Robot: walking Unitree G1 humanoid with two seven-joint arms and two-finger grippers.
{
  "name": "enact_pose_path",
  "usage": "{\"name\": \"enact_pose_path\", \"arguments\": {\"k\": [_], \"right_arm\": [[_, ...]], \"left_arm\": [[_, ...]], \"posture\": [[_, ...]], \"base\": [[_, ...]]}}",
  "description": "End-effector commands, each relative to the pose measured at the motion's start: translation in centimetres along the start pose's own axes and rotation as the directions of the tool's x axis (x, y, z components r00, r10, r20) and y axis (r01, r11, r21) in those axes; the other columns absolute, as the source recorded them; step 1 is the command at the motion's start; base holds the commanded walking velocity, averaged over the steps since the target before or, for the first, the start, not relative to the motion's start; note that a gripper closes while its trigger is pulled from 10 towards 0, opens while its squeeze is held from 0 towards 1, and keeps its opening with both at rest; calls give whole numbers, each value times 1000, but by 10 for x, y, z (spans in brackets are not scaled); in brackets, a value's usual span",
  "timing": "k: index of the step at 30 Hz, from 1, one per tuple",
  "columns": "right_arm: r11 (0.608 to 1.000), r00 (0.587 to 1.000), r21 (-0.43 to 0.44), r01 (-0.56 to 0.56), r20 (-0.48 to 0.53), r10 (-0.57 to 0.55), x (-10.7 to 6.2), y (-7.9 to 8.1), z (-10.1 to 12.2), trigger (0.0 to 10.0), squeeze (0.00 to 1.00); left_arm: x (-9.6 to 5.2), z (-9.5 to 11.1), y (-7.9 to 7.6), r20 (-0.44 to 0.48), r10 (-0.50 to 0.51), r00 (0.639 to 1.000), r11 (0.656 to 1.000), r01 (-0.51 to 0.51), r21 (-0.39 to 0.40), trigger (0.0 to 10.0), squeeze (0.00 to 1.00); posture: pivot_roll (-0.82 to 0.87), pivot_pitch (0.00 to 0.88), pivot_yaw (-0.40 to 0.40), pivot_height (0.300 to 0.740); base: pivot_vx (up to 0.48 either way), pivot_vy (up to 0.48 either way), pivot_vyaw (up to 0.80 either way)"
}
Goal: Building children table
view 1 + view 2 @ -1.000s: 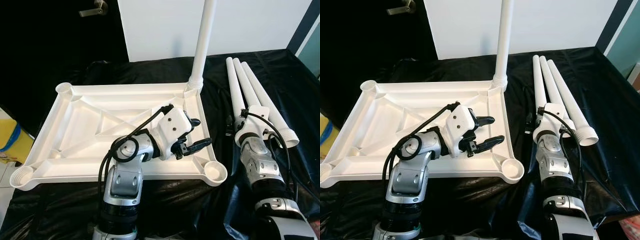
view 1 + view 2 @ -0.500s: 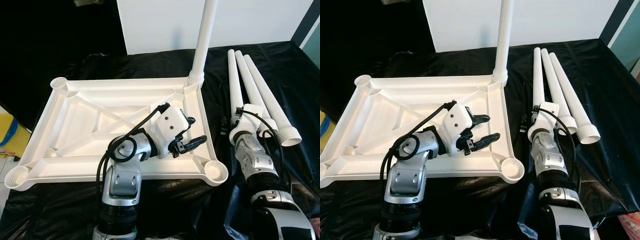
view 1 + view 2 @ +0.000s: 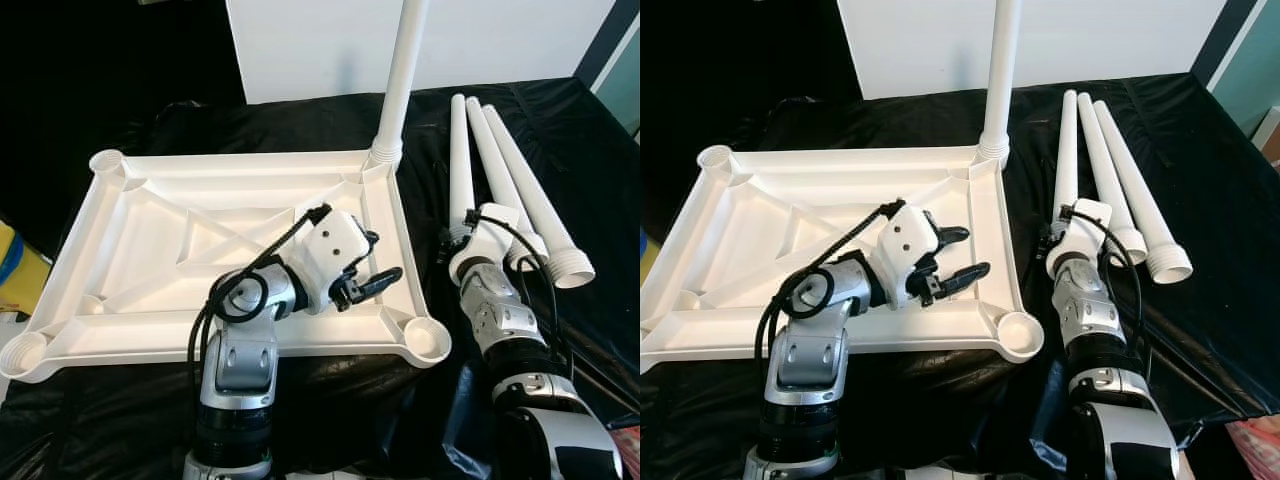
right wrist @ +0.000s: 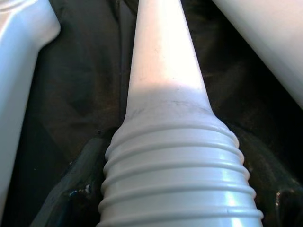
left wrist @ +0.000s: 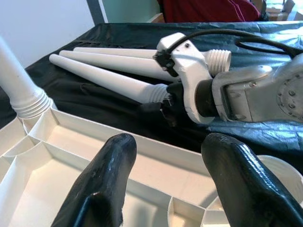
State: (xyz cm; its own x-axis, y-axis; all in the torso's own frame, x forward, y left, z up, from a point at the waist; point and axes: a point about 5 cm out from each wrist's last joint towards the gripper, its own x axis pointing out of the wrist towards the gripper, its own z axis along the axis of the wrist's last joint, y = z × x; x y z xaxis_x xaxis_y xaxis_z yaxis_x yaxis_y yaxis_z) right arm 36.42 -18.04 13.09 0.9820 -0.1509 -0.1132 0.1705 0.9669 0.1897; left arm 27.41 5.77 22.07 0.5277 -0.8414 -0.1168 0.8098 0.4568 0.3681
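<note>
The white plastic tabletop [image 3: 240,160] lies upside down on black cloth. One white leg [image 3: 400,80] stands upright in its far right corner socket. Three loose legs [image 3: 490,160] lie side by side to the right. My left gripper [image 3: 385,258] hovers open over the tabletop's right side, near the socket [image 3: 425,338] at the near right corner. My right gripper [image 4: 175,198] is at the threaded end of the leftmost loose leg [image 4: 165,71], its fingers [image 4: 71,194] open on both sides of the thread.
Black cloth [image 3: 560,130] covers the whole work surface and hangs off the near edge. A white panel [image 3: 320,40] stands behind the tabletop. A yellow object [image 3: 8,270] sits at the far left, below the surface. Open sockets mark the tabletop's two left corners [image 3: 105,162].
The head view has shifted slightly, so everything sits a little differently in the picture. The left gripper has barely moved; the right one has moved down and left to the leftmost loose leg's threaded end.
</note>
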Motion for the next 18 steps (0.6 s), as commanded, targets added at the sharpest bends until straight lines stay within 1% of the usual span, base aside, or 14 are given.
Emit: {"name": "enact_pose_path", "arguments": {"k": [1,2,3,5,7,8,9,11,12,14,16,17,18], "right_arm": [[998,997,21,-65,32,64,0,12,3,10000,0],[991,977,-7,-131,171,131,-1,24,26,10000,0],[989,967,-24,-146,209,148,-2,26,32,10000,0],[989,967,-24,-146,209,148,-2,26,32,10000,0],[983,951,-45,-180,245,186,-2,30,40,10000,0],[982,945,-57,-180,267,189,-2,31,46,10000,0],[982,945,-57,-180,267,189,-2,31,46,10000,0],[982,935,-70,-175,300,188,-1,32,57,10000,0],[982,935,-70,-175,300,188,-1,32,57,10000,0],[981,925,-74,-179,327,193,-1,34,65,10000,0],[981,919,-73,-178,344,193,-1,34,72,10000,0],[981,919,-73,-178,344,193,-1,34,72,10000,0],[979,912,-93,-182,357,204,-2,34,73,10000,0]], "left_arm": [[-3,-4,23,-22,459,888,886,-460,-65,10000,0],[-8,-5,33,-36,527,849,842,-528,-115,10000,0],[-9,-6,36,-40,546,837,828,-546,-130,10000,0],[-9,-6,36,-40,546,837,828,-546,-130,10000,0],[-9,-7,40,-48,562,826,813,-562,-156,10000,0],[-9,-7,43,-54,574,817,802,-574,-164,10000,0],[-9,-7,43,-54,574,817,802,-574,-164,10000,0],[-9,-6,49,-59,593,803,786,-593,-174,10000,0],[-9,-6,49,-59,593,803,786,-593,-174,10000,0],[-9,-6,57,-67,608,791,776,-610,-160,10000,0],[-9,-6,63,-91,613,785,759,-617,-210,10000,0],[-9,-6,63,-91,613,785,759,-617,-210,10000,0],[-10,-5,66,-84,623,778,752,-624,-212,10000,0]], "posture": [[57,165,-30,740],[52,153,-33,740],[52,151,-32,740],[52,151,-32,740],[45,141,-28,740],[42,133,-25,740],[42,133,-25,740],[40,124,-21,740],[40,124,-21,740],[36,107,-22,740],[36,95,-26,740],[36,95,-26,740],[35,84,-28,740]], "base": [[0,0,0],[0,0,0],[0,0,0],[0,0,0],[0,0,0],[0,0,0],[0,0,0],[0,0,0],[0,0,0],[0,0,0],[0,0,0],[0,0,0],[0,0,0]]}}
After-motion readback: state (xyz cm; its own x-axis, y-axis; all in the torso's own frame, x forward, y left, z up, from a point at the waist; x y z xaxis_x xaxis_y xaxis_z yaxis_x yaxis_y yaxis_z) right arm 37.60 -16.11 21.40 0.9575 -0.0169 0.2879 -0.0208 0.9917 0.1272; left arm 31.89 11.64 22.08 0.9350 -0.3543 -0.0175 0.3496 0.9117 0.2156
